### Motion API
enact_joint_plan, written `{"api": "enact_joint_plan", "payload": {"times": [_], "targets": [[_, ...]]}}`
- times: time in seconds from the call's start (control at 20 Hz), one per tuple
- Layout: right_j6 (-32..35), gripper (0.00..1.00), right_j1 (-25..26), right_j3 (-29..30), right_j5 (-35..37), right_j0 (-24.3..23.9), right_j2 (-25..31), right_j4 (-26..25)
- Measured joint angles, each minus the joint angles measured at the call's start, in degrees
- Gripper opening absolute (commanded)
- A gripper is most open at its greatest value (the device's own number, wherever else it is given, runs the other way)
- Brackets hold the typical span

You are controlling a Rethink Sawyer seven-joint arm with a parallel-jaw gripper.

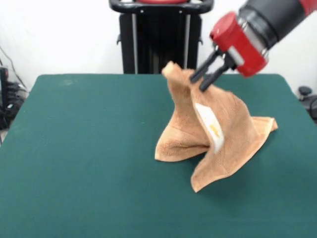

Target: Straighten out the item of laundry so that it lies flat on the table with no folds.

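You've got the towel (218, 144) tented up off the table (74, 158), a bit to the picture's right of the table's middle. Its peak sits up toward the pedestal (161, 44) side, and from there the cloth slopes down and fans out toward the camera, so the long axis runs steeply from that top corner to the low corner nearest you. The lower edges rest on the green top: one folded lobe to the left of the peak, one point out to the right. The white tag (212, 126) faces the camera, running down along the middle fold.

The arm (277, 17) comes in from the upper right, angled down and to the left. The gripper (208, 74) has its two dark fingers (214, 78) close together, pinching the towel's top edge just right of the peak.
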Motion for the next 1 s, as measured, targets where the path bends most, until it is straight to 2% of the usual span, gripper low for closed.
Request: {"api": "enact_joint_plan", "payload": {"times": [0.25,0.45,1.0], "targets": [[6.15,0.0,5.65,0.18,-8.39,0.26,-1.75,0.0],[7.43,0.0,7.57,0.44,-10.75,-0.08,-1.96,0.02],[7.43,0.0,7.1,2.92,-10.87,-4.58,-2.04,-2.13]]}}
